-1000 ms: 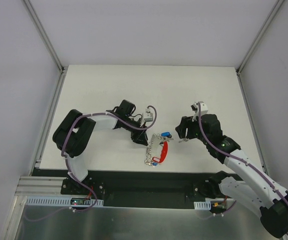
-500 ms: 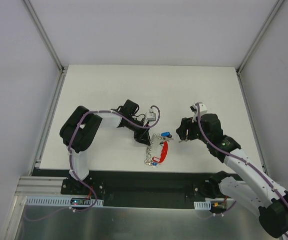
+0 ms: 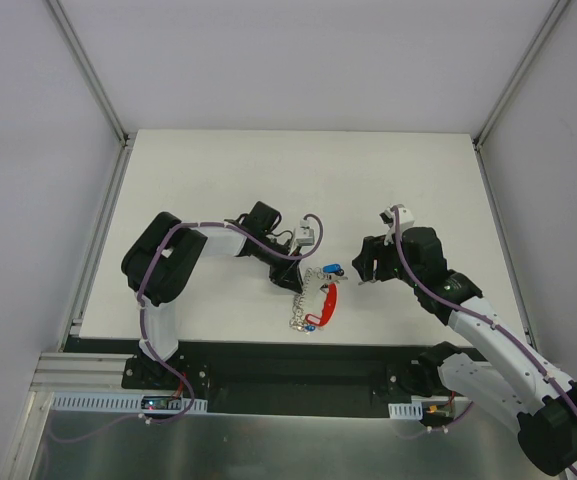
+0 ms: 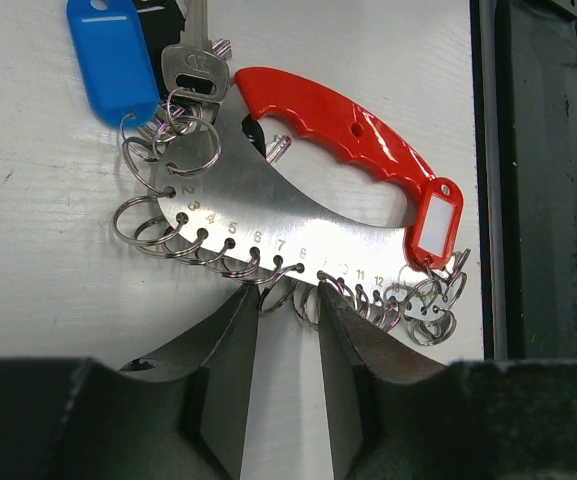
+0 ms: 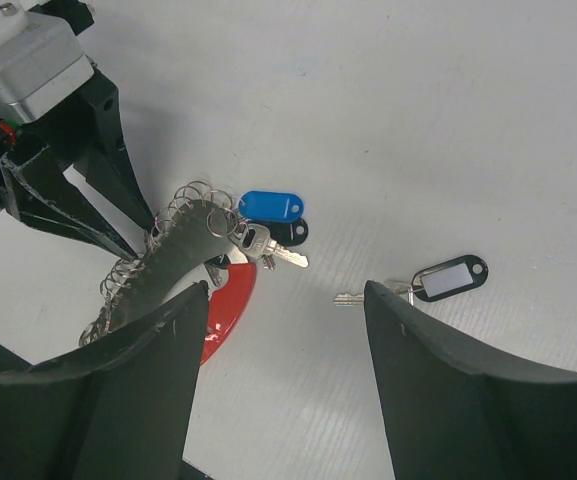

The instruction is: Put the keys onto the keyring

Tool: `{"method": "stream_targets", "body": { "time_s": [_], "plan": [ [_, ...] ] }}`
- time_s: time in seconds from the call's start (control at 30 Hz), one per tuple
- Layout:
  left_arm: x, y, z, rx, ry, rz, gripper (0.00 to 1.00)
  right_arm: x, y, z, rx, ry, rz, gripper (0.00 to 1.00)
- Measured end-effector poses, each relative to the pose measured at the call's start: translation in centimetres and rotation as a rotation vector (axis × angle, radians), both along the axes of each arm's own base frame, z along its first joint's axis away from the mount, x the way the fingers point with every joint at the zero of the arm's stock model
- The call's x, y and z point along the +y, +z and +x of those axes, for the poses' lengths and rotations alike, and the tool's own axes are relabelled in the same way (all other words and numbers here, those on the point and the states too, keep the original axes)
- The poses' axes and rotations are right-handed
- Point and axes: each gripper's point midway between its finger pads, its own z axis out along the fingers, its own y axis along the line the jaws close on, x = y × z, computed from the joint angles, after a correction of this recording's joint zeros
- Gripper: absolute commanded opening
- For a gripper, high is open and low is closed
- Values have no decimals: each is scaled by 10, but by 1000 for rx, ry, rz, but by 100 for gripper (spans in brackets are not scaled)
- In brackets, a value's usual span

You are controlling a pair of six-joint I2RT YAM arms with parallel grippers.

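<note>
The keyring (image 4: 268, 215) is a curved metal plate edged with small rings, with a red handle (image 4: 338, 130) and a red tag (image 4: 433, 225). It lies at the table's front centre (image 3: 313, 298). A silver key (image 4: 193, 65) with a blue tag (image 4: 113, 60) and a black tag hangs at its far end. My left gripper (image 4: 286, 305) is at the plate's ringed edge, jaws narrowly apart with two small rings between the tips. My right gripper (image 5: 288, 300) stands open above the table. A loose key (image 5: 353, 298) with a black-framed tag (image 5: 448, 278) lies beside its right finger.
The white table (image 3: 268, 180) is walled by grey panels at left, right and back. A black strip (image 4: 538, 180) runs along the front edge just past the keyring. The left arm's camera housing (image 5: 18, 55) stands close to the keyring, toward the table's back.
My left gripper has slid a little right, up to the keyring's ringed edge, and its jaws have narrowed. The right arm and the keys have not moved.
</note>
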Motion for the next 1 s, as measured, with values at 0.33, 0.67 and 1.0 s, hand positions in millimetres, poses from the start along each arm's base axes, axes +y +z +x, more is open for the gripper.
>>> {"method": "stream_targets", "body": {
  "time_s": [0.33, 0.67, 1.0],
  "plan": [
    [3, -5, -4, 15, 4, 29, 0, 0, 0, 0, 2, 3, 3, 66],
    [5, -2, -7, 5, 17, 51, 0, 2, -2, -5, 16, 28, 2, 66],
    [17, 48, 3, -206, 96, 38, 0, 5, 5, -6, 3, 56, 11, 69]
  ]
}}
